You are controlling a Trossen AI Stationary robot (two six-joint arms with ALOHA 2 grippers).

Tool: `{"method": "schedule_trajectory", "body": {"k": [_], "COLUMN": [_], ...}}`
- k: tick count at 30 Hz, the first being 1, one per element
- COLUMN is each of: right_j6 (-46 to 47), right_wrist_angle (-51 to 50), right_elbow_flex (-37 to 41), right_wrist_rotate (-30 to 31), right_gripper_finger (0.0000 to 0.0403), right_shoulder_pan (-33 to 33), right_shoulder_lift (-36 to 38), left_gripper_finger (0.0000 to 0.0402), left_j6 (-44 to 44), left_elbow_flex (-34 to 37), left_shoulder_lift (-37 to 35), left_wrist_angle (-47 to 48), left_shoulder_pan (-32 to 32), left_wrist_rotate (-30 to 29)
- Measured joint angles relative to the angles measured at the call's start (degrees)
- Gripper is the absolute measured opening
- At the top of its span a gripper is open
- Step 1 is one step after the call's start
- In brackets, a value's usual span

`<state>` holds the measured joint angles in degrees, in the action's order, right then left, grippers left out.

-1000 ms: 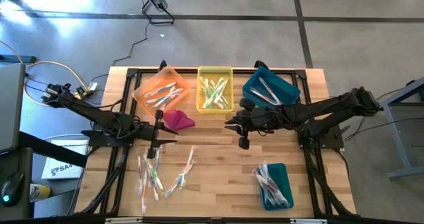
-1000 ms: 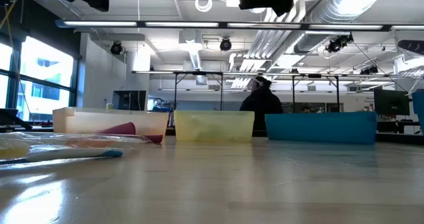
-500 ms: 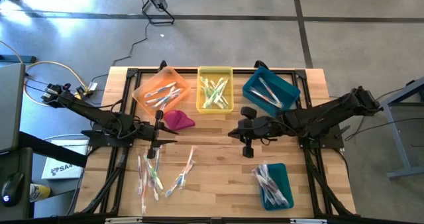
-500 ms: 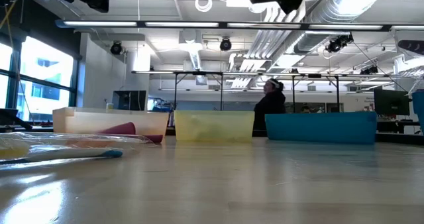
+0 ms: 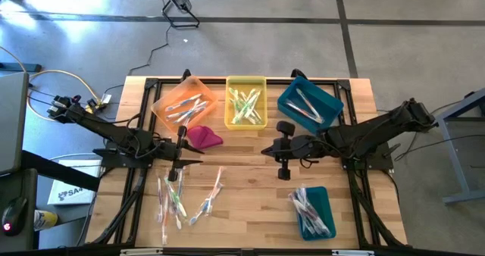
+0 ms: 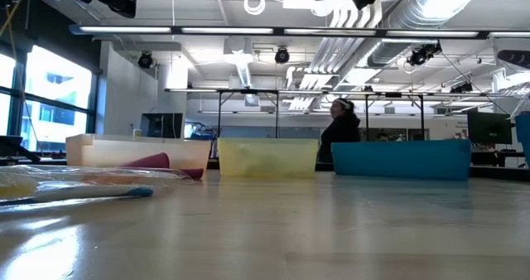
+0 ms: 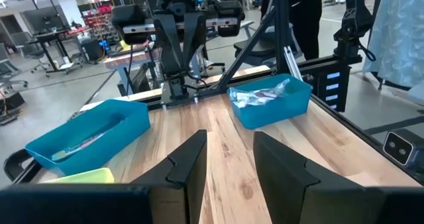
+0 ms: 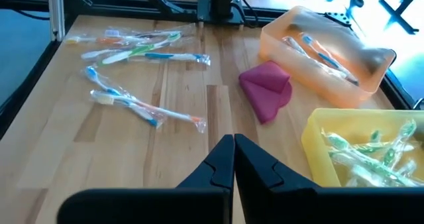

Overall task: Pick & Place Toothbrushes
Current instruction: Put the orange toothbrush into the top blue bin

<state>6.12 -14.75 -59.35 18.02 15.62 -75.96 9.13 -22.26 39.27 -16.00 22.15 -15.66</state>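
Currently right claw (image 5: 282, 167) over mid bench (image 5: 250, 203), fingers (image 8: 218, 163) pressed together, holding nothing. Left claw (image 5: 179, 163) near the magenta cloth (image 5: 203, 137), above the loose toothbrushes (image 5: 182, 199); fingers (image 7: 192, 164) parted with a narrow gap, nothing between them. Loose toothbrushes scattered flat on the bench's front-left part, some in clear wrappers, also seen in right wrist view (image 8: 136, 71). More toothbrushes inside bins: orange bin (image 5: 161, 103), yellow bin (image 5: 229, 112), teal bin (image 5: 288, 104) along the back edge, plus a second teal bin (image 5: 322, 203) front right. Magenta cloth lying just in front of orange bin. In low view, person (image 6: 339, 131) standing in room behind the bins.
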Motion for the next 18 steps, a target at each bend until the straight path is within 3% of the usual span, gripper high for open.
{"method": "schedule_trajectory", "body": {"k": [11, 18], "right_j6": [-2.38, -4.42], "right_wrist_angle": [-0.43, 13.30], "right_elbow_flex": [0.00, 8.28], "right_wrist_rotate": [-3.86, -9.72], "right_gripper_finger": [0.0004, 0.0004], "right_shoulder_pan": [-0.02, -1.41], "right_shoulder_lift": [0.26, 1.05], "left_gripper_finger": [0.0120, 0.0120], "left_j6": [-4.25, -9.19], "left_elbow_flex": [-0.02, -0.79], "left_shoulder_lift": [5.58, 11.75], "left_wrist_angle": [-0.88, -4.26], "left_shoulder_pan": [0.00, 0.00], "left_wrist_rotate": [-0.28, -1.38]}}
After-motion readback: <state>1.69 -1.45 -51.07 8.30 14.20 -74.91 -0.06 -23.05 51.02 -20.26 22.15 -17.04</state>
